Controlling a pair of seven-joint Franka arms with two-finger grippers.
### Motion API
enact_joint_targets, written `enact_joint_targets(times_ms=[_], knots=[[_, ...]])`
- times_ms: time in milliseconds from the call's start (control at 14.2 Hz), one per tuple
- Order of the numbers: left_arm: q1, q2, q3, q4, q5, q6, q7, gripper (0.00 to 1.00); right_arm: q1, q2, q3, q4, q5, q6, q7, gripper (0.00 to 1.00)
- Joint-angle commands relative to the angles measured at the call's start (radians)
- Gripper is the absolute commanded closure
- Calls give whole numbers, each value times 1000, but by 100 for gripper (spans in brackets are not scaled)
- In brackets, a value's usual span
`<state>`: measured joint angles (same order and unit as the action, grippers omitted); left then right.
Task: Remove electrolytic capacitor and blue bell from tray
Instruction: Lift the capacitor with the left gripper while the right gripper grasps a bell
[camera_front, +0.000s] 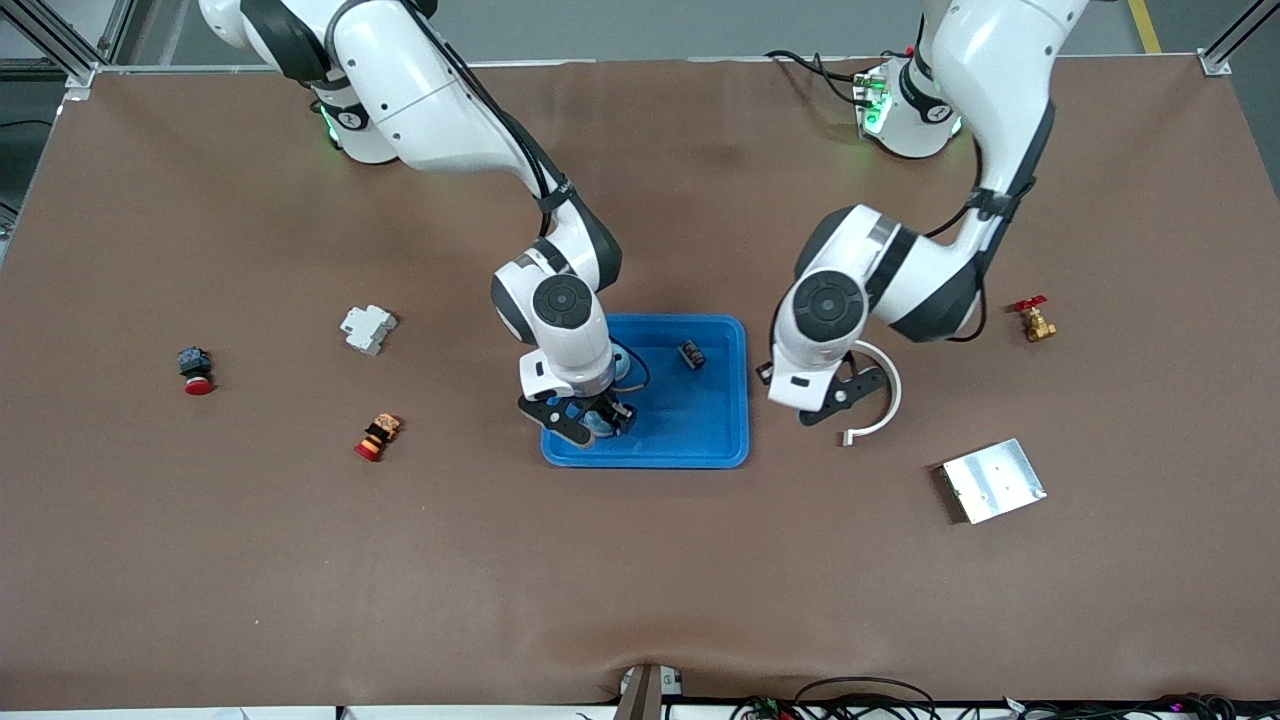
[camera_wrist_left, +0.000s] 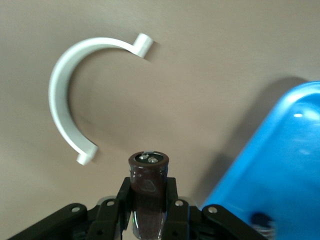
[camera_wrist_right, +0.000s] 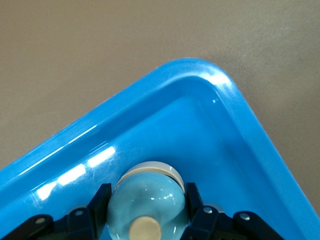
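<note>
My right gripper (camera_front: 590, 420) is down in the blue tray (camera_front: 700, 440), in the corner nearer the front camera toward the right arm's end. It is shut on a pale blue dome bell (camera_wrist_right: 147, 200) with a cream button on top. My left gripper (camera_front: 835, 400) is over the bare table beside the tray's edge toward the left arm's end. It is shut on a dark brown cylindrical capacitor (camera_wrist_left: 148, 185), held upright between the fingers. The tray's rim shows in the left wrist view (camera_wrist_left: 260, 160) and the right wrist view (camera_wrist_right: 190, 70).
A small black part (camera_front: 691, 355) lies in the tray. A white curved clip (camera_front: 880, 400) lies by the left gripper. A metal plate (camera_front: 993, 480) and a brass valve (camera_front: 1035, 320) lie toward the left arm's end. A white breaker (camera_front: 367, 328), a red push-button (camera_front: 196, 370) and an orange-red part (camera_front: 377, 437) lie toward the right arm's end.
</note>
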<state>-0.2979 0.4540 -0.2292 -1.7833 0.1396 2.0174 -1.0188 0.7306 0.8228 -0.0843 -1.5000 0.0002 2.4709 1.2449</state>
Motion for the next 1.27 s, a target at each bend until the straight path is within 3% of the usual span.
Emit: enact_joint_targets(times_ms=[0,211,633,774,1196], knots=[[75,-165,-7,-192,23,52,194,100,-6,-22,-11,46,-9,-113,-4,100],[152,-236,-7,-283,23,70,409,100,-54,-86,-11,57,-2,-211,-103,100],[353,-276,-7,-452,57,314,794,100,-160,-246,-11,6,3,-374,-301,100],[402,-256,-7,-459,57,339,890,100,-195,-309,-11,-64,3,-368,-373,100],[422,-129,-6,-452,57,527,898,100,-316,-525,-11,-320,3,-348,-597,100]])
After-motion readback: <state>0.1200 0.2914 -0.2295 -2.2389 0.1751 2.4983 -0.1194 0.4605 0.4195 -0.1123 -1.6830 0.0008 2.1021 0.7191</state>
